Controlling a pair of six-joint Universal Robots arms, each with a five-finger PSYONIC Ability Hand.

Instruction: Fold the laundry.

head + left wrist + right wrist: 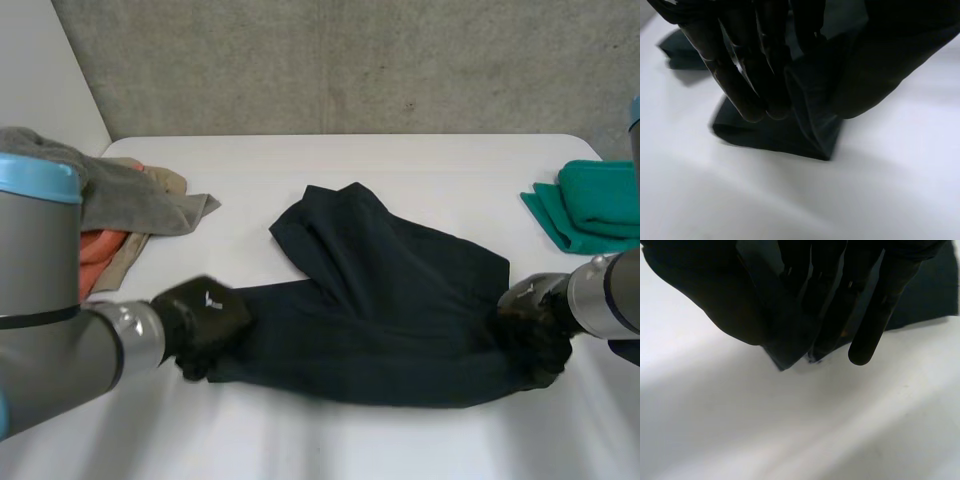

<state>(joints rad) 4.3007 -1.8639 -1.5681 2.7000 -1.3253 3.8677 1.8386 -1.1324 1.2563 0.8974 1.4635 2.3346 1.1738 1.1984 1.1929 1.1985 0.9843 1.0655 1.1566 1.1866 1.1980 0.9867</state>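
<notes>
Now: a dark cloth (400, 320), near-black and soft, lies spread in the middle of the white table (300, 445), its far part rumpled into a raised crease towards the far edge. My left hand (205, 320) is at the cloth's near left corner; in the left wrist view fingers and thumb pinch a bunched fold of that corner between them. My right hand (535, 335) is at the near right corner, by the table's right edge; in the right wrist view the thumb and most fingers close on the corner tip, one finger pointing straight past it. So both hands grip the near edge, one corner each. By the table's left edge sits a loose heap of grey, orange and beige laundry (130, 205), unfolded. By the right edge lies a folded teal cloth (595, 205), which looks done. My judgement: early in this piece. No clean fold shows in the dark cloth yet; it has to be lifted by its two held corners and straightened before folding, then the heap remains.
</notes>
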